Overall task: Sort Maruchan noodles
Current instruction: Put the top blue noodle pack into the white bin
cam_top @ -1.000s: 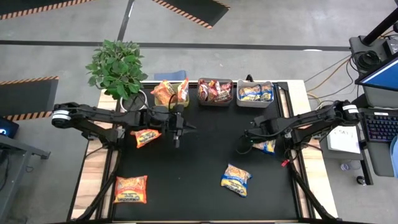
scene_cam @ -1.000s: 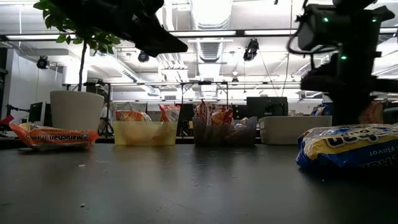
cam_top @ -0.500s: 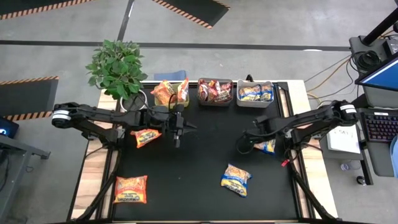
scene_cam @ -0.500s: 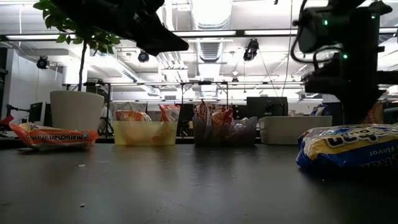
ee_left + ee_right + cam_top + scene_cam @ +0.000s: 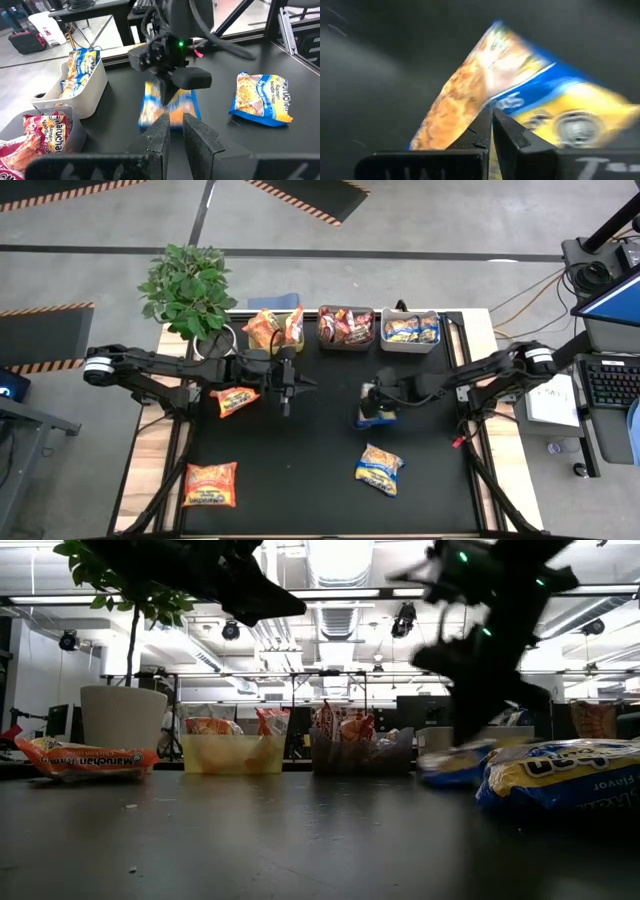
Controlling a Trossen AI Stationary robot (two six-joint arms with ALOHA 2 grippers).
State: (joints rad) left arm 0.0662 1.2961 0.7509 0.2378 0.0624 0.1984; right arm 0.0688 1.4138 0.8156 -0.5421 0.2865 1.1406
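The right tool [image 5: 377, 408] is clamped on a blue-and-yellow packet [image 5: 377, 416], held above the worktop [image 5: 320, 480] in front of the middle bin [image 5: 345, 340]. The left tool [image 5: 287, 395] is pinched nearly closed and empty, beside an orange packet [image 5: 234, 400]. Loose packets on the worktop: two orange, one blue. Bins: three.

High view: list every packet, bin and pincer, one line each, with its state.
Right pincer: shut on blue-and-yellow packet, mid-table.
Left pincer: shut, empty, beside orange packet.
Second blue-and-yellow packet: flat, loose.
Orange-red packet: flat, near corner.
Yellow bin: holds orange packets.
Dark bin: holds red packets.
Grey bin: holds blue-and-yellow packets.
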